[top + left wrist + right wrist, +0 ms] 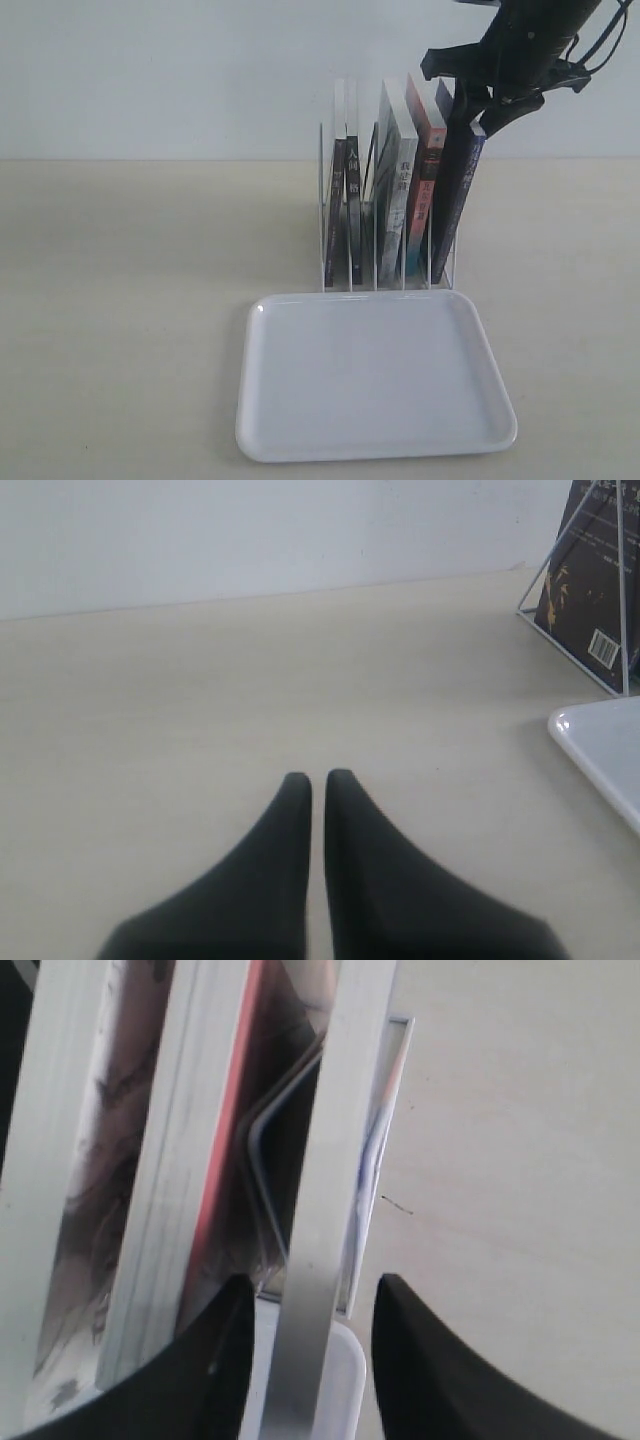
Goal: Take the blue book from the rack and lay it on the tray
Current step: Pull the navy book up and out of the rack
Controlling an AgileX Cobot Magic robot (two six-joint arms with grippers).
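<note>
Blue book (455, 195) stands almost upright in the right-end slot of the rack (324, 250), upper right of the exterior view, directly below the right gripper (312, 1300). The left gripper (318, 780), pinched together and empty, is well apart. The right wrist view shows the right jaws spread, straddling the book's top edge.
</note>
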